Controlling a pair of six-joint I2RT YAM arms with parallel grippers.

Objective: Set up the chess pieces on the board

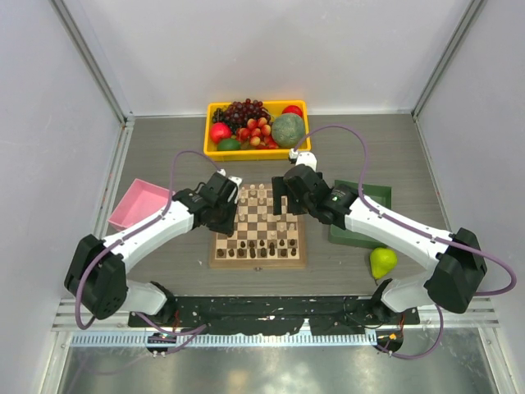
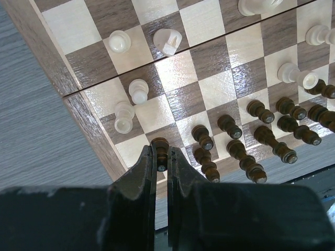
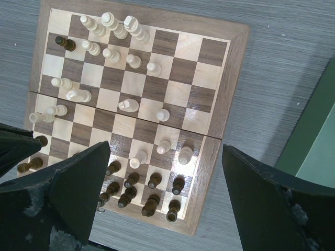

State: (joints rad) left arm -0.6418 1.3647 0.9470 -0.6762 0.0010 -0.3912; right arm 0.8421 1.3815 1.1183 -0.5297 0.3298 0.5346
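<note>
Trouble looked likeliest at the left end effector [image 2: 161, 164]: pinched almost fully shut on the head of a dark piece [image 2: 159, 145] at the left edge of the board [image 2: 47, 52], just far of the dark ranks. Could not tell whether that piece stood on its square or hung just clear of it. Gripped it high and narrowly, so judged it prone to twisting or slipping out on any quick swing, then rolling off onto the worktop [image 2: 31, 157]. Held it just beside the neighbouring dark pieces [image 2: 203, 138] on the right, so a sideways drift of the fingers might have bowled several over.

Right end effector [image 3: 165, 151]: spread wide, grasping nothing, poised above the far half of the board.

White pieces [image 3: 110, 55]: gathered toward the far side, with stragglers across the middle, all standing upright. Judged these easy to scatter further with such broad fingers lowered among them.

Stray dark piece [image 3: 62, 42] among the whites at the far left: awkward to pluck out without nudging what stood beside it.

Crowded close over the same small board, too, as seen from above; risked a knock between the two arms if driven at once.
</note>
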